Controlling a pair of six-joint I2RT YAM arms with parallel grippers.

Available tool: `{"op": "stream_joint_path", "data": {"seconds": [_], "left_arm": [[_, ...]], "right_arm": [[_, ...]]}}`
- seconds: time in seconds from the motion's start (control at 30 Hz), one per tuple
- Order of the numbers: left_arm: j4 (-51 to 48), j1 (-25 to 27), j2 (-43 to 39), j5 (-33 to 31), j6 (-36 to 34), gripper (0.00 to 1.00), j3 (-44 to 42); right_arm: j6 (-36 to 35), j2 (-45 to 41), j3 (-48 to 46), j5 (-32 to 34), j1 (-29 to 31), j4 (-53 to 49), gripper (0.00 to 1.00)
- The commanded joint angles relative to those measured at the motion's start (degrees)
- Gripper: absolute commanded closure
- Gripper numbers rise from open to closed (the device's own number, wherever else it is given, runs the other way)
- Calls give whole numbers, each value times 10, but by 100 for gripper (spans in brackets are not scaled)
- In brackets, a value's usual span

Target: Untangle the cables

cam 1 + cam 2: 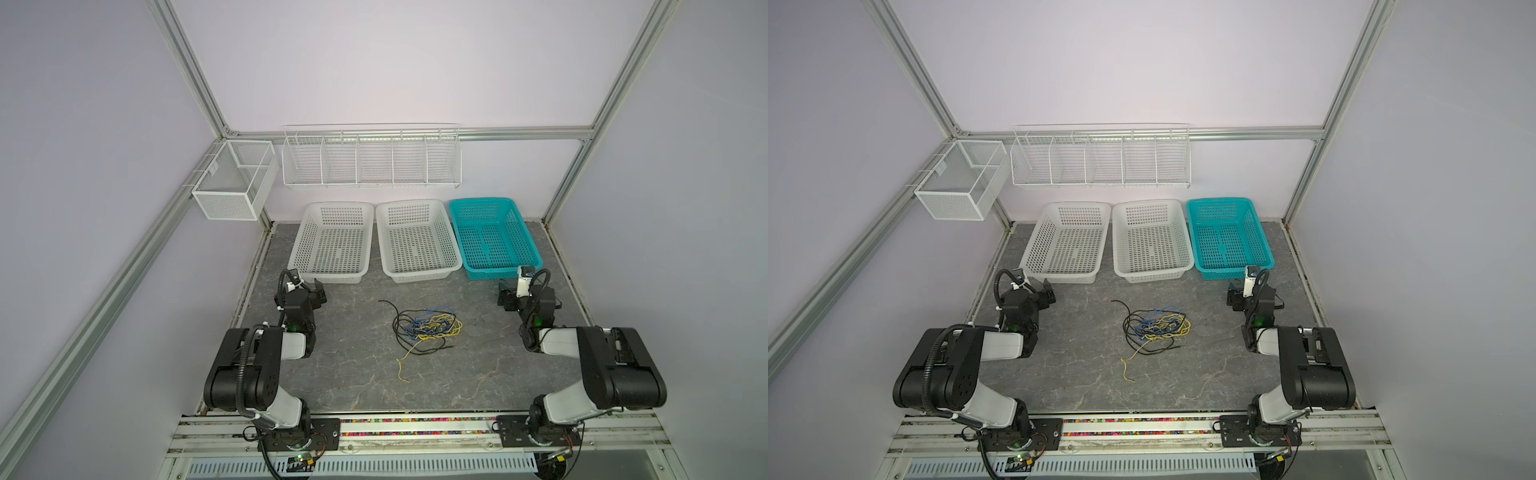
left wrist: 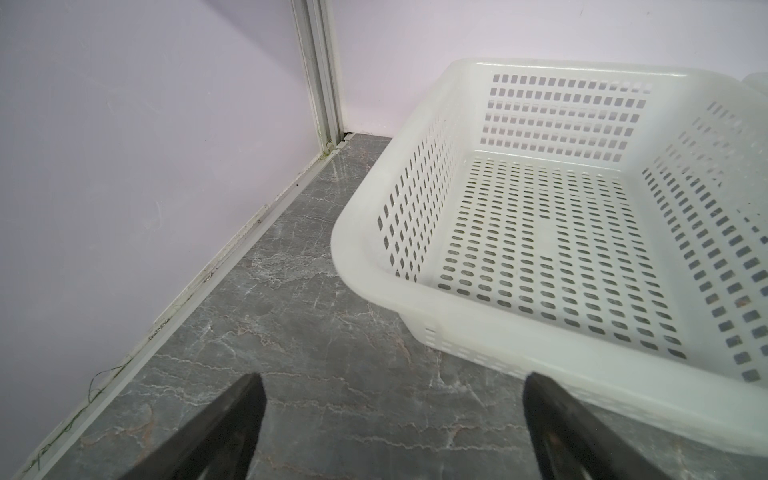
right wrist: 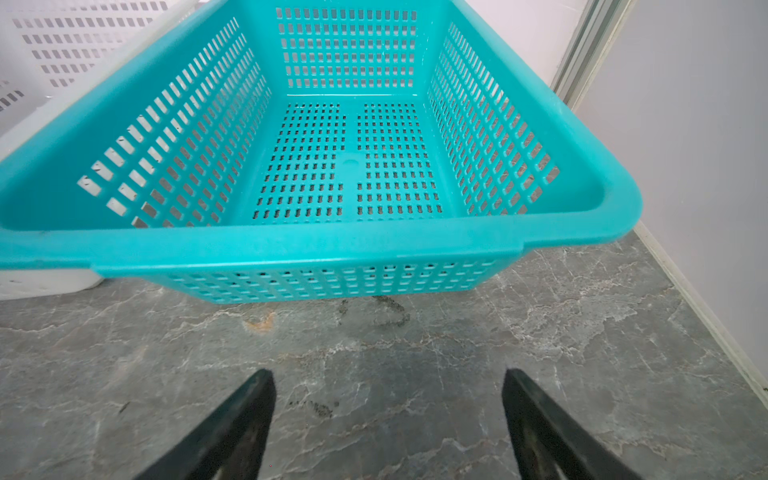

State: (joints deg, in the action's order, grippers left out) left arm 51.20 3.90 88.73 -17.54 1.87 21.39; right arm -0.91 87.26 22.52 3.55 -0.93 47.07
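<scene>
The cables (image 1: pixel 426 328) lie in one tangled heap of black, blue and yellow on the grey bench (image 1: pixel 332 374). The heap is about mid-bench, between the two arms and nearer than the baskets, and it shows in both top views (image 1: pixel 1156 328). A black end trails out of the heap toward the far left, and a yellow end trails toward the near edge.

The left tool (image 2: pixel 392 378) sits at the left, well apart from the cables. Its jaws stand wide over bare bench, just beside the near left corner of the left white basket (image 2: pixel 415 299). The right tool (image 3: pixel 386 372) sits at the right, also well apart from the cables. Its jaws are wide over bare bench too, and it faces the near wall of the teal basket (image 3: pixel 332 249). A second white basket (image 1: pixel 417 241) stands between those two, along the far side.
</scene>
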Motion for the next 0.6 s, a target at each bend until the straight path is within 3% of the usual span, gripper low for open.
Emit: {"op": "stream_joint_path", "data": {"seconds": [0.0,0.3,0.47,0.57], "left_arm": [[16,0,3,6,-3,2,8],[1,0,-41,27,-11,2,-5],[-68,0,-113,46,-19,2,-7],[-129,0,-156,53,-17,2,-1]], "right_arm": [[-10,2,-1,-5,1,15,12],[-27,-40,-17,-4,15,13,12],[-42,-145,-5,-52,19,-99,12],[-38,-197,9,-46,32,-176,12]]}}
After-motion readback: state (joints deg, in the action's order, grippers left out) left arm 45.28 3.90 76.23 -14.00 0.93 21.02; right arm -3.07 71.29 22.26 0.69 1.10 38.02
